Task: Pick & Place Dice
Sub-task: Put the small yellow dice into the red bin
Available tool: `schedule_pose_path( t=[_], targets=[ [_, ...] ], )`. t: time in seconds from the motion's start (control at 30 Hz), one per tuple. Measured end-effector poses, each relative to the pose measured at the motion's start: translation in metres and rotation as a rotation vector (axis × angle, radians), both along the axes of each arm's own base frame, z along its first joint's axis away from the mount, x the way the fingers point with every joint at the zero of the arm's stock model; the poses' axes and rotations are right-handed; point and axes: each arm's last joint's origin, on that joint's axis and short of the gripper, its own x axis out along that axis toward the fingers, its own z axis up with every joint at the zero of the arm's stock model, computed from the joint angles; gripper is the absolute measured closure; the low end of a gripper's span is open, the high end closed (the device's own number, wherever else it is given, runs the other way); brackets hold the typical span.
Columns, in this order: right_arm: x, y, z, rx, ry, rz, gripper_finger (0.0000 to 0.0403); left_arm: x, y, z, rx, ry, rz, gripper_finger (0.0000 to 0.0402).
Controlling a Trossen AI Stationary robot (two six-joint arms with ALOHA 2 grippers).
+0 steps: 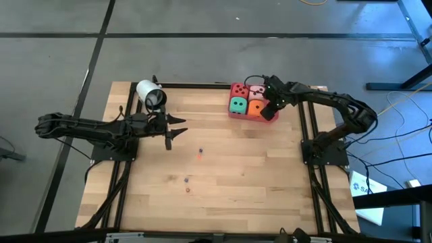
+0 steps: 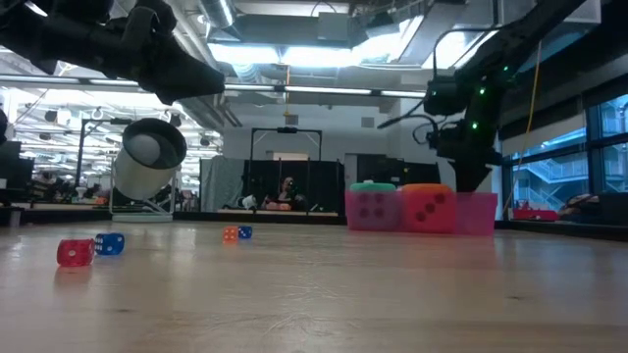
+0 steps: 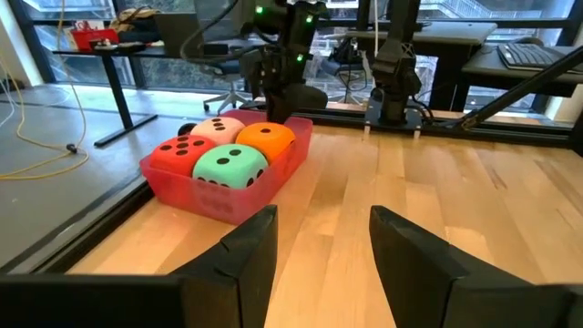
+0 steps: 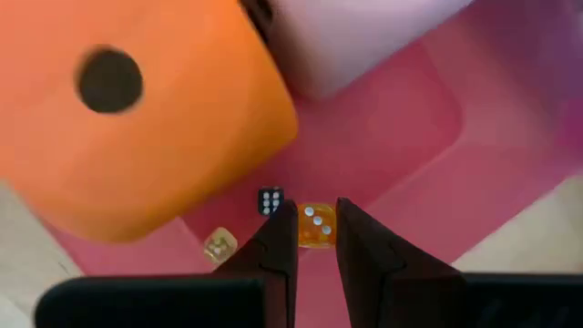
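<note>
- Wood table (image 1: 223,202) from above: the tray (image 1: 243,117) sits at its far edge with four soft dice (image 1: 237,104) packed in it: red, pink, green and orange. The right gripper (image 1: 273,108) hangs over the tray's right end, beside the orange one. The left gripper (image 1: 177,129) waits well to the tray's left, near the cylinder (image 1: 150,94). Loose small dice (image 1: 200,154) lie well in front of the tray.
- Low view: four small dice lie apart from the tray, a red and a blue to the left, an orange and a blue nearer the tray.
- Left wrist: its fingers stand apart with nothing between them, pointing toward the tray.
- Right wrist: the fingers are clenched on a small orange die (image 4: 314,228), just above the tray floor beside the big orange die. A blue die (image 4: 270,201) and a yellow die (image 4: 219,244) already lie on the floor there.
- Step, as I judge it: placing a small die in the tray. The next move calls for letting go here, lifting clear of the soft dice, then reaching for the nearest loose one.
</note>
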Motion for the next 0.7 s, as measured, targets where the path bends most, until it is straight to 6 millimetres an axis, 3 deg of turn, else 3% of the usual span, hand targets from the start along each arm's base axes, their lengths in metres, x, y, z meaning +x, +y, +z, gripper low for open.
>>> schedule_pose_path(
  t=[0.33, 0.7],
  targets=[
    [0.003, -0.003, -0.017, 0.054, 0.062, 0.043, 0.0351, 0.000, 0.000, -0.001, -0.001, 0.010, -0.001, 0.0233],
    [0.003, 0.000, -0.020, 0.079, 0.099, 0.082, 0.0351, 0.000, 0.000, -0.001, 0.000, 0.010, -0.002, 0.0233]
  ],
)
